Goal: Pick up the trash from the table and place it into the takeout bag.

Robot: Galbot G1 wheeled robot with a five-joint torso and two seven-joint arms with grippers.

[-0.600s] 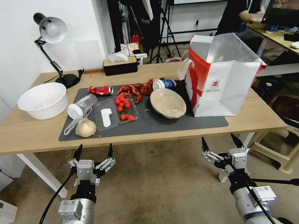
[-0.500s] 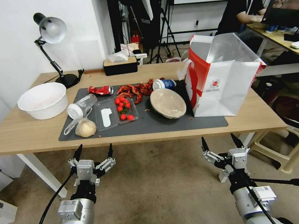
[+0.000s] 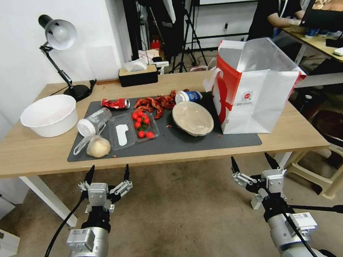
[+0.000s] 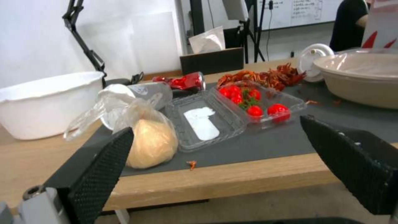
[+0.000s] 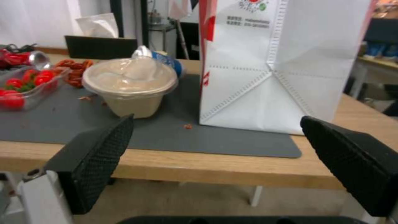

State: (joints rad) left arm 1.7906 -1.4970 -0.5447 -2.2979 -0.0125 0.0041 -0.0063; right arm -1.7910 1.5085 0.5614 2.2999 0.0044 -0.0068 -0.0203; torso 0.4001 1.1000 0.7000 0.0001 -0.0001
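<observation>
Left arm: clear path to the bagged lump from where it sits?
Probably yes. The left gripper hangs open in front of the table edge, and the bagged beige lump lies nearest that edge, nothing in front. It need not rise first.

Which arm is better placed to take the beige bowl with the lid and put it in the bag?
Probably the right. The right gripper, open, hangs before the table edge, nearer the beige lidded bowl and the takeout bag beside it. The left gripper, also open, faces the bagged beige lump.
</observation>
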